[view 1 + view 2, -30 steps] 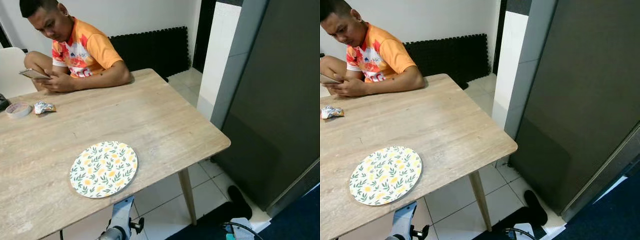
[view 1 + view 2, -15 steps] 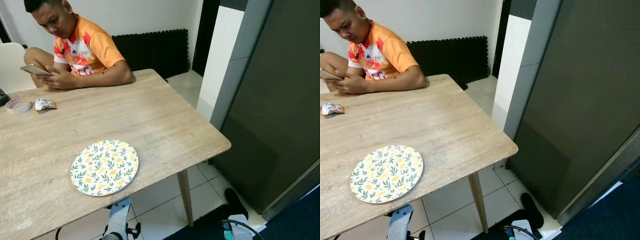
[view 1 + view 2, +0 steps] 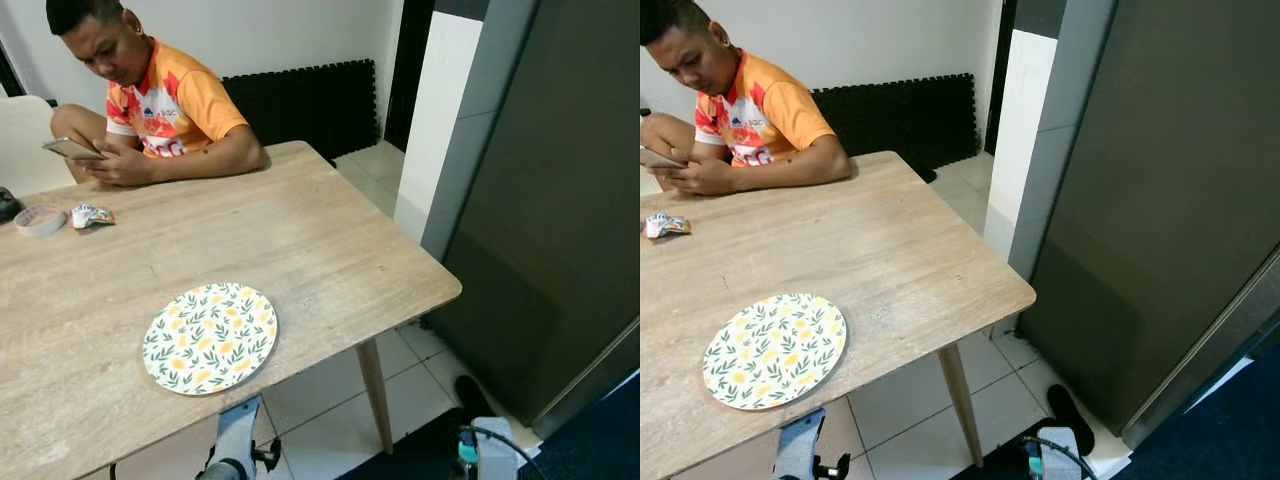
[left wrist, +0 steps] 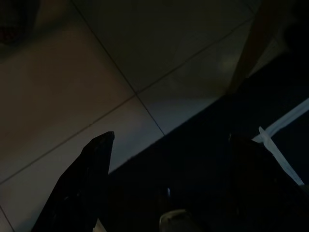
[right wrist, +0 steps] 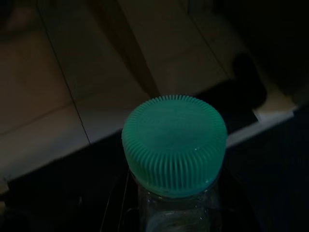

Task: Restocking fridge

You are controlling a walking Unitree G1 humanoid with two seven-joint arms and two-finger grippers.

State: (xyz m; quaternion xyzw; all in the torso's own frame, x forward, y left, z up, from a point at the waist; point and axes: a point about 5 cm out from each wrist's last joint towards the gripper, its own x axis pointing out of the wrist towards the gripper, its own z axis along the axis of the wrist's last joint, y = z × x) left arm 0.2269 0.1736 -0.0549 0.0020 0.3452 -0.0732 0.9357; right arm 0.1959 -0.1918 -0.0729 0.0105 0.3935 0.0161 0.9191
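A clear bottle with a ribbed teal cap (image 5: 174,142) stands upright between my right gripper's (image 5: 175,215) fingers, which are shut on its neck, low over the tiled floor. The cap (image 3: 465,450) and right wrist show at the bottom edge of the left eye view. The tall dark grey fridge (image 3: 560,200) stands at the right with its door closed. My left arm (image 3: 235,450) hangs low under the table edge. In the dim left wrist view my left gripper (image 4: 174,159) is open with nothing between its fingers.
A wooden table (image 3: 330,230) carries a floral plate (image 3: 210,337), a tape roll (image 3: 40,219) and a crumpled wrapper (image 3: 90,215). A person (image 3: 160,100) sits at its far side with a phone. A black slipper (image 3: 470,392) lies by the fridge's foot.
The whole view has shifted slightly. The teal cap and right wrist show a little higher at the bottom edge. The person's head has moved a bit.
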